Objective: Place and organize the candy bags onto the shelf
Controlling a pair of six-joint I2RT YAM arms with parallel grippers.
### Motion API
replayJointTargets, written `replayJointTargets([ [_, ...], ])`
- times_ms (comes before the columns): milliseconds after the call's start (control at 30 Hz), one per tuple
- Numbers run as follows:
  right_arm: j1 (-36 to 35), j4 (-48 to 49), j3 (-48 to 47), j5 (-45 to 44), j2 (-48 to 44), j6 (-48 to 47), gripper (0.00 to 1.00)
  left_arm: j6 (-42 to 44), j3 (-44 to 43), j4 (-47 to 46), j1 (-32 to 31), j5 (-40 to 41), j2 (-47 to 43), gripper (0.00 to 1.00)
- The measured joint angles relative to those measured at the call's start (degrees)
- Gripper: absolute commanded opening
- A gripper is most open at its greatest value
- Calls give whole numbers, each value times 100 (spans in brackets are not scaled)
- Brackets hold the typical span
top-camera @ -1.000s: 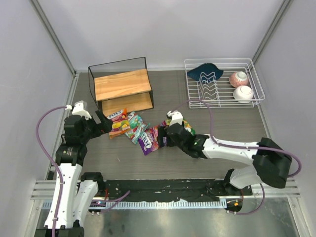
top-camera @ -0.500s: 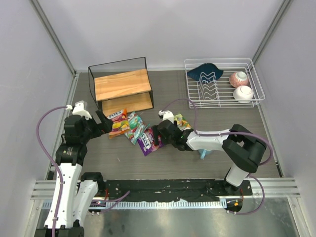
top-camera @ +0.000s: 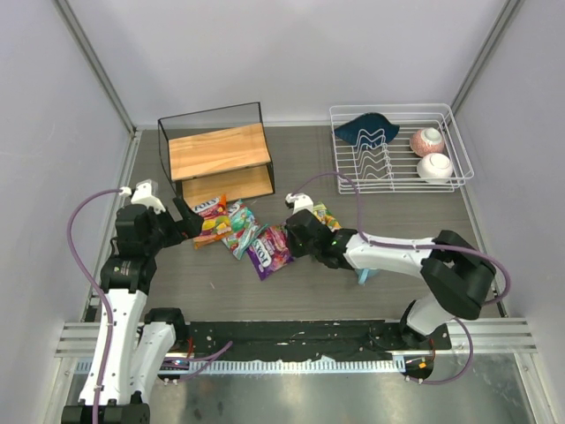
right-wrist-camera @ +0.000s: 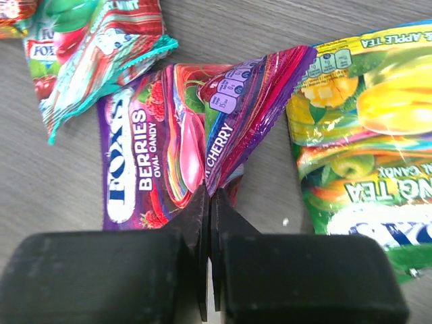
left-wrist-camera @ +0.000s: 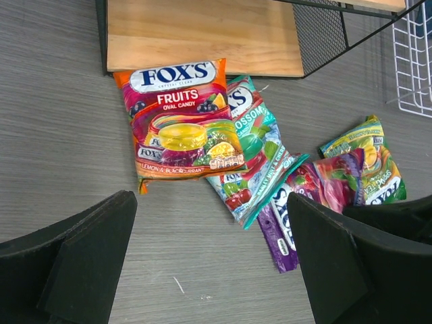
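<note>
Right now my right gripper [right-wrist-camera: 209, 196] is clenched on the purple bag [right-wrist-camera: 155, 169], pinching its near edge so that the packet's right half folds up into a ridge while its left half lies flat on the grey table [top-camera: 415, 216]. Just to the right of that fold lies the yellow-green bag [right-wrist-camera: 364, 135], flat, its edge touching the lifted purple flap. Up and to the left, the teal bag [right-wrist-camera: 88, 40] points a corner at the top of the purple one, and from my right wrist view I cannot tell whether the two overlap or only meet. My left gripper [left-wrist-camera: 210, 223] hangs released, jaws spread wide, above the table and near the red-orange bag [left-wrist-camera: 179, 125], touching nothing. That red-orange packet lies face up with its top edge against the front of the shelf [top-camera: 216, 150], at the lower board, and its right side lies over the teal bag's edge. From the top view all four candy bags sit in a loose row on the table in front of the shelf, running from its lower board towards my right arm. Well apart, at the far right, stands a white wire rack [top-camera: 380, 163] holding two bowls [top-camera: 427, 140] and a dark blue item [top-camera: 366, 130].
</note>
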State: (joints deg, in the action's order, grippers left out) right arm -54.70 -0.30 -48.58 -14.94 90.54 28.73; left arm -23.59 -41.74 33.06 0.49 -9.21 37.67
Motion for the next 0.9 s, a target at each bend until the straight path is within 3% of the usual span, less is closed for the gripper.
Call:
replayJointTargets([
  [400, 0, -929, -79, -37, -2094, -125, 1, -9, 0, 24, 0, 120, -9, 100],
  [633, -26, -1200, -966, -186, -2022, -223, 1, -140, 0, 177, 0, 833, -262, 100],
  [900, -37, -645, -2216, -398, -1346, -411, 1, -313, 0, 264, 0, 1672, -734, 100],
])
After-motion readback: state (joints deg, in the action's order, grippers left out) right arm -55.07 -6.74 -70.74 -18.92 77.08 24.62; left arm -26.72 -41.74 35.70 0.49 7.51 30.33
